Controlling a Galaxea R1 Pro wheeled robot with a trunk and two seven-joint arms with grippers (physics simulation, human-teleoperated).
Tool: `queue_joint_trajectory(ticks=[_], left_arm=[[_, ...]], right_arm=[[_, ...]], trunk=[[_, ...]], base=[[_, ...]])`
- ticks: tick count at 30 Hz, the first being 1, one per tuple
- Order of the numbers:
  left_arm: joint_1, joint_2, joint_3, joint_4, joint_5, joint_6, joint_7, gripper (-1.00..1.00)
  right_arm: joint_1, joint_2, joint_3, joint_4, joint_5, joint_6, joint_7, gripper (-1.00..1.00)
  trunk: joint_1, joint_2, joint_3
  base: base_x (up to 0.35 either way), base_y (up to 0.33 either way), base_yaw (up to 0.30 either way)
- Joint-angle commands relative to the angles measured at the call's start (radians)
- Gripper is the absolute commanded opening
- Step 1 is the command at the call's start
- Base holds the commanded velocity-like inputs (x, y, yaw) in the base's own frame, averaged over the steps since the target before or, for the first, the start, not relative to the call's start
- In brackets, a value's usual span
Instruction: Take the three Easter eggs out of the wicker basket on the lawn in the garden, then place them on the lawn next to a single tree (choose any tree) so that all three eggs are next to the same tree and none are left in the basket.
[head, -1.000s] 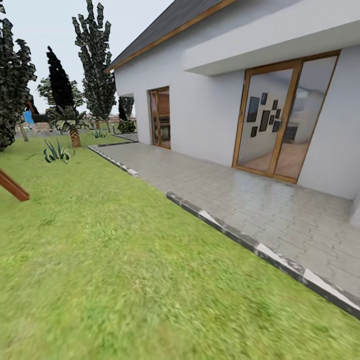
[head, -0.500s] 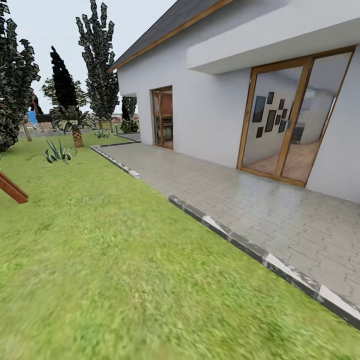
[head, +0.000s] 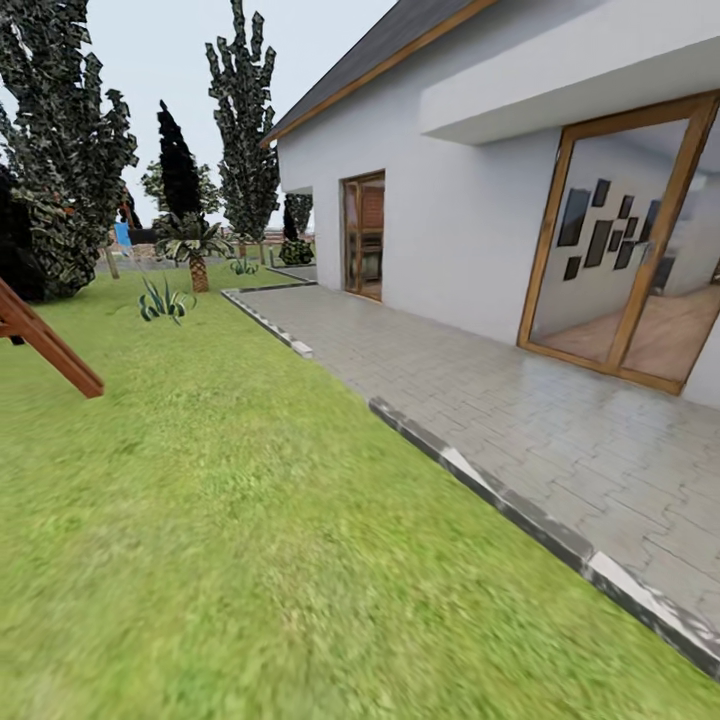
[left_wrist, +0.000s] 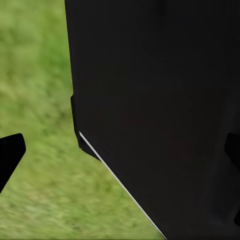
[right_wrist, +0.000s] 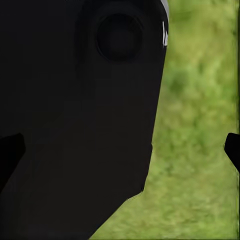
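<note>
garden of a private home: a mown lawn borders a grey paved patio edged with kerbstones, beside a white house with wood-framed glass doors; trees and a small palm stand behind.

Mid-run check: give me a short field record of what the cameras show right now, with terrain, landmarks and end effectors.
ground: lawn, mottled green
right of lawn: paved patio with stone curb
building: white house, glass door
trees: dark-leaved tree far left, another behind
plants: short palm, agave
left edge: slanted wooden beam
basket, eggs: not seen
end effectors: fingertips spread, nothing held
</note>
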Motion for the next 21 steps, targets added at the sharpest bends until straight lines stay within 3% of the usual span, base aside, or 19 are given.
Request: queue_joint_trajectory(ticks=[1,21], left_arm=[[0.0,0.0,0.001,0.0,0.0,0.001,-0.003,1.0],[0.0,0.0,0.001,0.0,0.0,0.001,-0.003,1.0]], right_arm=[[-0.001,0.0,0.0,0.002,0.008,0.001,0.002,1.0],[-0.001,0.0,0.0,0.002,0.008,0.001,0.002,1.0]], trunk=[[0.001,0.0,-0.001],[0.001,0.0,-0.001]], base=[[0.333,0.0,0.23],[0.333,0.0,0.153]])
